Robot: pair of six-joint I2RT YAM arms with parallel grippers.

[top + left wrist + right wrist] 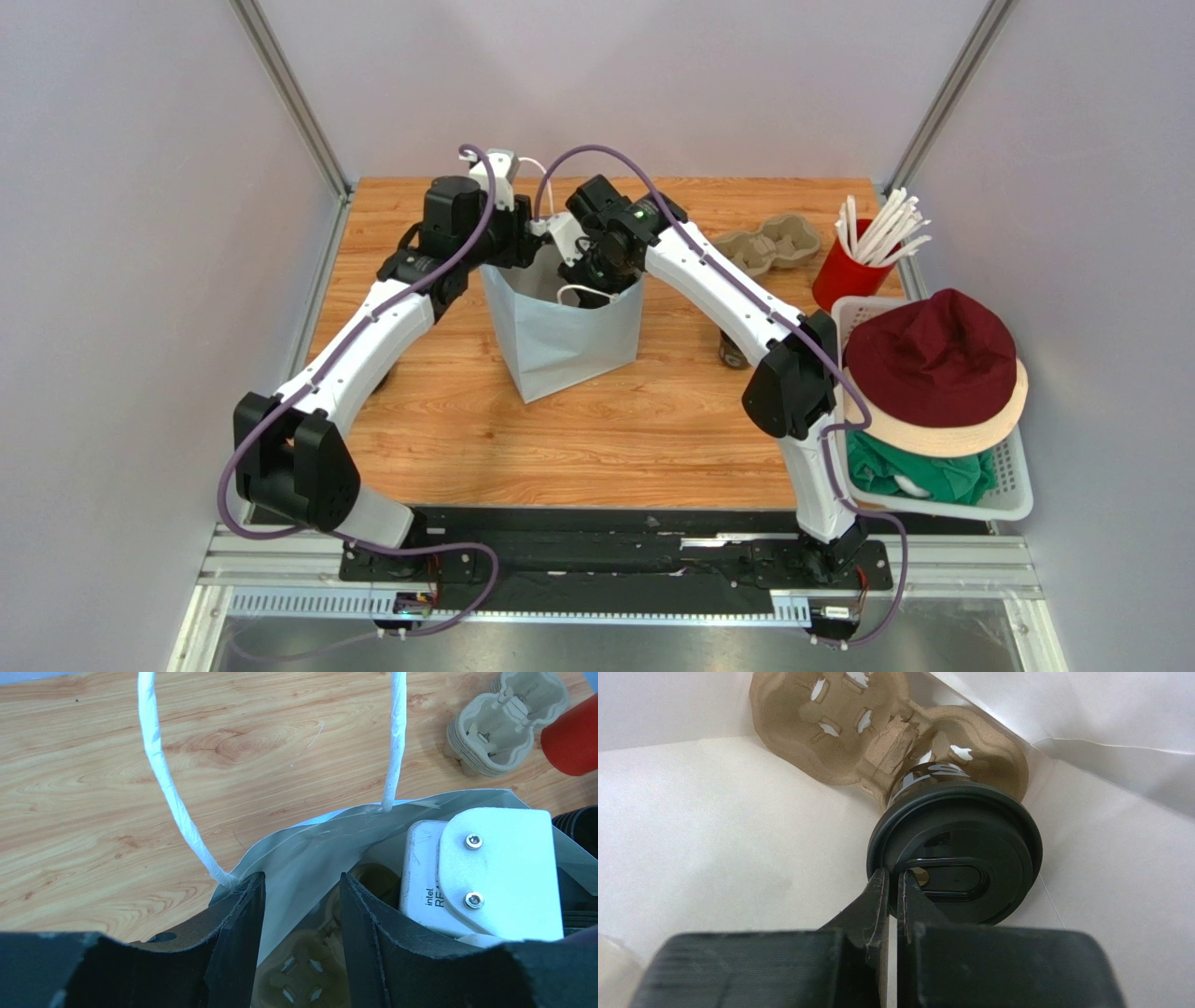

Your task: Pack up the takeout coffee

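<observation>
Nearest the right wrist lens, the right gripper (892,882) has its fingers pressed almost together, pinching the near rim of the lid on the takeout coffee (962,850). That black cup sits in one well of a brown pulp carrier (829,735) at the bottom of the paper bag (561,343). White bag walls rise around the carrier, leaving wide empty space to the left of the cup. The left gripper (302,882) is spread, its two fingers at the mouth of the bag; whether either pad touches the paper cannot be told. A white camera housing (491,875) fills the right part of the bag mouth, and a twisted paper handle (175,798) arches up from the far rim. From above, the bag stands upright mid-table (631,434), apart from every table edge. A second carrier (769,245) and a red cup of straws (849,273) lie near the far right corner, with a white basket (1013,493) of hats along the right edge.
</observation>
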